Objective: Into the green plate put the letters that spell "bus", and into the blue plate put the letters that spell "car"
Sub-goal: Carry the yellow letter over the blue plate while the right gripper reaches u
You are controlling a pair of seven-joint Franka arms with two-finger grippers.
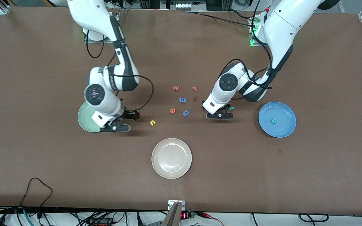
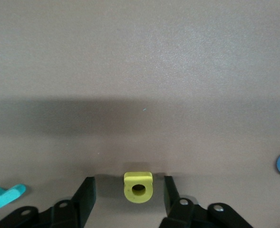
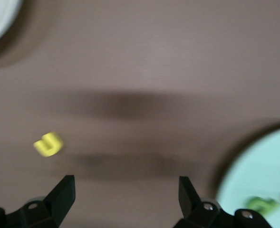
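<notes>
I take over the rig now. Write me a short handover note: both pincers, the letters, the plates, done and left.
Left pincer: open around the yellow a, on the table, not gripped.
Right pincer: open, empty, beside the green plate.
Done: teal c in the blue plate; green letter and a yellow one in the green plate.
Left: yellow u, the a, teal r.

The worktop is plain brown. Plates: one pale mint-green, one mid-blue, one cream-white. Foam letters: yellow u, yellow a, teal r, teal c, blue m, orange e. Fingers are black.
</notes>
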